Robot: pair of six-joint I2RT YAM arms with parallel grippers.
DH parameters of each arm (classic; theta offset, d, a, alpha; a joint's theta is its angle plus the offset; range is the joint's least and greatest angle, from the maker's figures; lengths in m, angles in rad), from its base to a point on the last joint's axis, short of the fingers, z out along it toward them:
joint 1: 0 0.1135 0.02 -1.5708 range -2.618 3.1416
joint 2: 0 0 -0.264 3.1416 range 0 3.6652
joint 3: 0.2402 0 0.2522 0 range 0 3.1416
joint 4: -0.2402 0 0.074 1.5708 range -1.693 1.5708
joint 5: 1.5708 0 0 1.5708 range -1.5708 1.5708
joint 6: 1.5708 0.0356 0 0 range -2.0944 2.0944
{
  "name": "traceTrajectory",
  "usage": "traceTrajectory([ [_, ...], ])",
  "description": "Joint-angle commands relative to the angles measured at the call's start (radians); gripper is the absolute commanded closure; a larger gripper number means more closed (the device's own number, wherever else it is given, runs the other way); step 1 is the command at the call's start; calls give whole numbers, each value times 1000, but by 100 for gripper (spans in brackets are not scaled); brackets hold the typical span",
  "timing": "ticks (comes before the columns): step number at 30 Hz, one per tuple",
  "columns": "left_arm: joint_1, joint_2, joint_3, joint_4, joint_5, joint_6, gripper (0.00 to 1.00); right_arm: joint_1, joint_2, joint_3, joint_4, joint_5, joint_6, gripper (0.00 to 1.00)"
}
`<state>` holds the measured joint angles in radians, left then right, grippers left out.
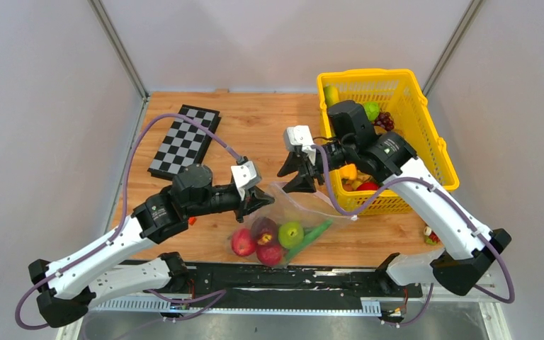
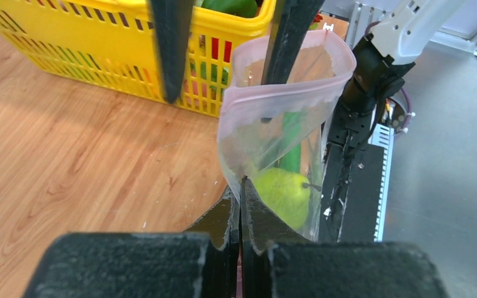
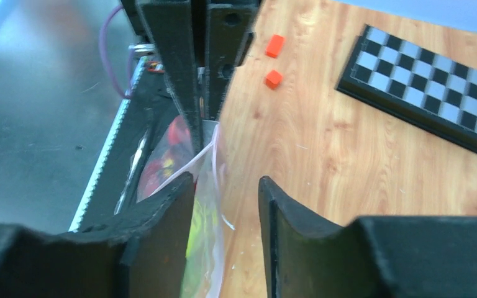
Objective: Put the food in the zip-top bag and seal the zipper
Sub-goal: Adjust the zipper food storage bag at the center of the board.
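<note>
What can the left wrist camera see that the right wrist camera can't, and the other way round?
Left wrist only: the yellow basket and a clear look at the green pear. Right wrist only: the chessboard and two orange blocks. Both: the zip-top bag, the wooden table, and both grippers, the left gripper shut on the bag's edge, the right gripper open.

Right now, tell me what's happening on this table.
Two arms are working on a zip-top bag. The left gripper is shut on one end of its mouth, holding that edge up. The right gripper is open at the same edge. Food lies inside the bag, and the zipper gapes unsealed. More toy produce sits in the yellow basket.
</note>
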<state>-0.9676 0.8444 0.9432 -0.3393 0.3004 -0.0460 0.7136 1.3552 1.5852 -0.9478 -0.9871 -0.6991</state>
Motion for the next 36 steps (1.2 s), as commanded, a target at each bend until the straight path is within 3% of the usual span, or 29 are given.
traceTrajectory([
  [1,4,-38,-28,73,-59,-21,100,5,-115,-57,273,215,249,47],
  [4,4,-82,-62,99,-115,-37,100,2,-209,-135,374,431,384,32],
  [8,4,-156,-110,131,-183,-41,100,-9,-413,-323,503,594,513,21],
  [15,4,-219,-148,161,-226,-22,100,-18,-727,-592,532,752,632,17],
  [22,5,-238,-155,154,-227,-28,100,-18,-939,-775,522,771,706,15],
  [30,4,-278,-180,135,-369,-28,100,-18,-991,-941,693,628,783,16],
  [36,4,-373,-244,166,-406,-38,100,-18,-895,-972,737,601,773,18],
])
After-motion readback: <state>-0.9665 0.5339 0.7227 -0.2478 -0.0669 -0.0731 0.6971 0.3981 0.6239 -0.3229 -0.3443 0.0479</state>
